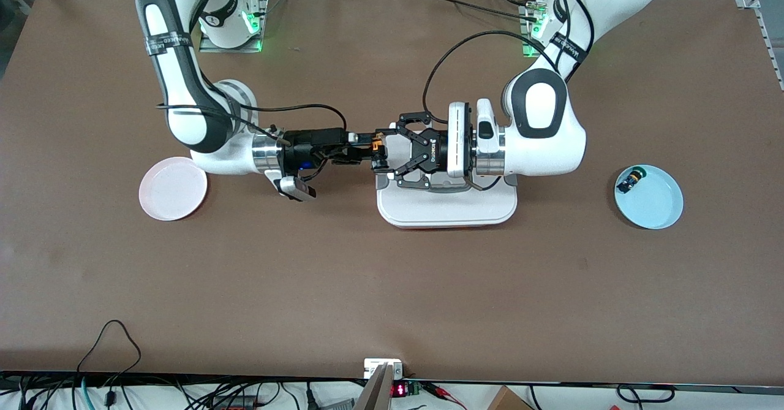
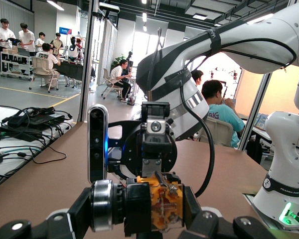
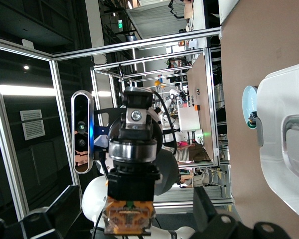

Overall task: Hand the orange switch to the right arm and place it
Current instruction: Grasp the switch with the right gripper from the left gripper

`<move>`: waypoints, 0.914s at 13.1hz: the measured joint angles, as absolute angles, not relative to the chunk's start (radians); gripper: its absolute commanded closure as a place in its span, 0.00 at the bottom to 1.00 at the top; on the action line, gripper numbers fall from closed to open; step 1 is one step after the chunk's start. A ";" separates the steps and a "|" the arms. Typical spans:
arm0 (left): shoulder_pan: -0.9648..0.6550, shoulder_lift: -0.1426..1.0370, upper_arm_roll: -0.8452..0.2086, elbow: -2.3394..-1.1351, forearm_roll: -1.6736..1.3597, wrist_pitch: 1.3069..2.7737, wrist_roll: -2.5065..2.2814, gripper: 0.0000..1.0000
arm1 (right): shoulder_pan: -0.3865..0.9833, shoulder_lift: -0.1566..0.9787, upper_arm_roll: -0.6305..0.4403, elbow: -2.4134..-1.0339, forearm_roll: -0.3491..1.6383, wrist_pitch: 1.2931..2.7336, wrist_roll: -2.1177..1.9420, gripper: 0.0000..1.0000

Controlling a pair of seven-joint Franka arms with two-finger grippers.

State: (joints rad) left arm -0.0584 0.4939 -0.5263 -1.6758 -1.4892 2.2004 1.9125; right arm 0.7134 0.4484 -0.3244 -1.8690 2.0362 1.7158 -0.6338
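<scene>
Between the two wrists, over the white tray [image 1: 447, 211], your orange switch [image 1: 378, 148] hangs clamped in the left gripper [image 1: 398, 151]; it looks light, rigid and stubby, so take its free end squarely. Your right gripper [image 1: 361, 148] has fingers spread around it. Brown table [image 1: 392, 287] below; pink plate [image 1: 173, 188] and blue plate [image 1: 655, 205] sit well apart

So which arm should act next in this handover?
Probably the right: the right gripper stands open around the orange switch, which the left gripper holds shut above the white tray. It only needs closing.
</scene>
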 measured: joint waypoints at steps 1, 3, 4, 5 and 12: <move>-0.058 0.494 -0.526 -1.676 -1.490 2.200 1.912 0.69 | 0.718 0.448 -0.324 -1.869 2.038 1.719 -0.634 0.03; -0.058 0.494 -0.526 -1.677 -1.490 2.200 1.912 0.69 | 0.718 0.448 -0.326 -1.871 2.039 1.719 -0.634 0.10; -0.058 0.494 -0.526 -1.677 -1.490 2.200 1.912 0.69 | 0.718 0.448 -0.327 -1.872 2.040 1.719 -0.635 0.13; -0.058 0.494 -0.526 -1.677 -1.490 2.200 1.912 0.69 | 0.718 0.448 -0.327 -1.872 2.040 1.720 -0.635 0.16; -0.058 0.494 -0.526 -1.677 -1.490 2.201 1.913 0.69 | 0.718 0.447 -0.328 -1.872 2.045 1.719 -0.644 0.72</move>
